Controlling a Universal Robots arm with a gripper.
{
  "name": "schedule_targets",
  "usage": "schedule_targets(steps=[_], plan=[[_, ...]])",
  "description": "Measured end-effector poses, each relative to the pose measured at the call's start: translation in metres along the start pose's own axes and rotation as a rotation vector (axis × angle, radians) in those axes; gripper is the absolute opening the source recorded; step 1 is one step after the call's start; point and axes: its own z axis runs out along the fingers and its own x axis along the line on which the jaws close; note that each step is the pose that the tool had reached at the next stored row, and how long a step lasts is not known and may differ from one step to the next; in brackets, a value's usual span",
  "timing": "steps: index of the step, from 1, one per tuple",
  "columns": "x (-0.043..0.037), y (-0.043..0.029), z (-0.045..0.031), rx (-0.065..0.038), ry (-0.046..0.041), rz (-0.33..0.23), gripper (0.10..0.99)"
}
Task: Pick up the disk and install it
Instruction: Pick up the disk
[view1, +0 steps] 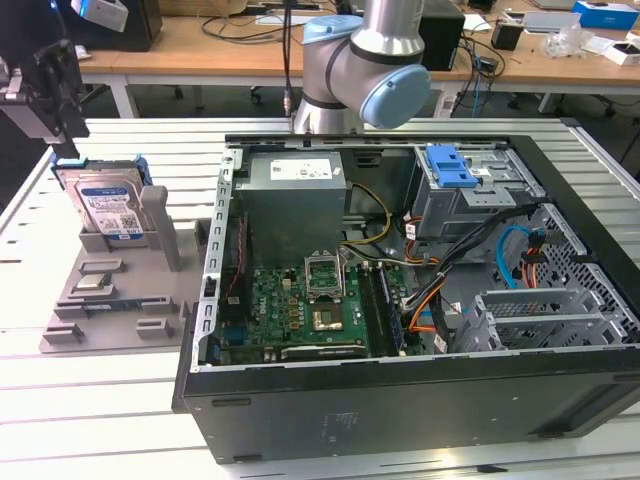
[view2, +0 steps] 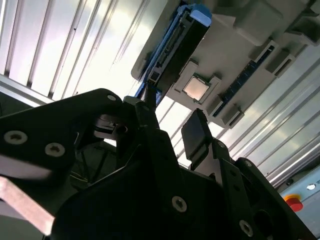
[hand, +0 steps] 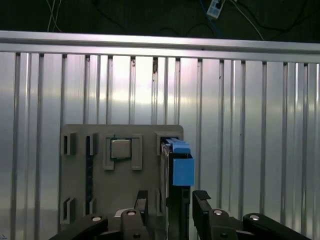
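Observation:
The disk (view1: 110, 208) is a silver drive with a white-and-blue label and blue side rails. It stands on edge in a grey holder (view1: 120, 300) on the slatted table, at the exterior view's left. My gripper (view1: 60, 135) hangs just above and slightly left of the disk's top edge. In the first wrist view the disk's blue-railed edge (hand: 181, 167) lies just ahead of the gap between the two fingers, and my gripper (hand: 171, 202) stands open, holding nothing. The second wrist view shows my gripper (view2: 170, 131) apart from the disk (view2: 175, 47).
An open computer case (view1: 210, 290) fills the table's middle, with a grey power-supply box (view1: 295, 180), a motherboard (view1: 300, 310), cables and a blue latch (view1: 450, 165) on its drive cage. The arm's base (view1: 370, 70) rises behind it. A processor chip (hand: 120, 148) sits in the holder.

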Motion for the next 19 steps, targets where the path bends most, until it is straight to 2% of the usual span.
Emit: schedule_targets(steps=[3,7,19], plan=[[-0.0072,0.0024,0.0112,0.0,0.0006,-0.022,0.482],[-0.0099,0.0043,0.0221,0.0,0.0009,-0.033,0.482],[-0.0106,0.0043,0.0532,0.0,0.0012,-0.048,0.482]])
